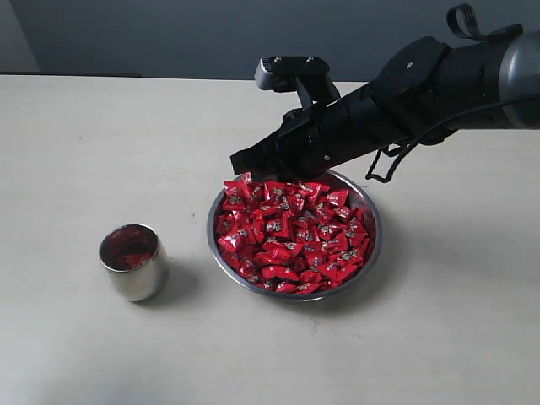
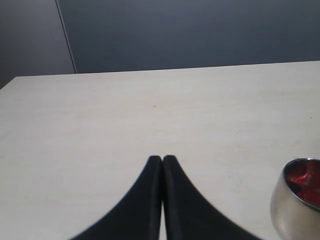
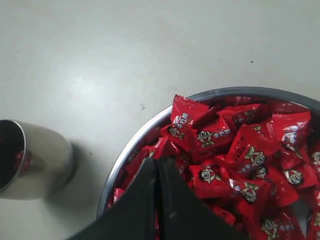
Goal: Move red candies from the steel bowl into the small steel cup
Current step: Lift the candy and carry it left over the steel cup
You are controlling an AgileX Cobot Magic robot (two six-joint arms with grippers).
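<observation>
Your right gripper (image 1: 237,160) had its jaws pressed together with nothing showing between them. It hung low over the steel bowl (image 1: 377,221), at the part of the rim (image 3: 150,127) that faces the small steel cup (image 1: 135,278). Whether its tips touched the red candies (image 1: 291,236) I could not tell. You had the bowl near the middle of the desk (image 1: 84,152), heaped almost to the rim with candies (image 3: 240,155). The cup stood upright just beside the bowl and apart from it, on the side toward the desk's left edge in the exterior view. Red showed inside the cup (image 2: 282,210). Your left gripper (image 2: 162,159) was also closed, finger against finger, holding nothing. It hovered over bare desk with the cup (image 3: 45,160) nearby.
</observation>
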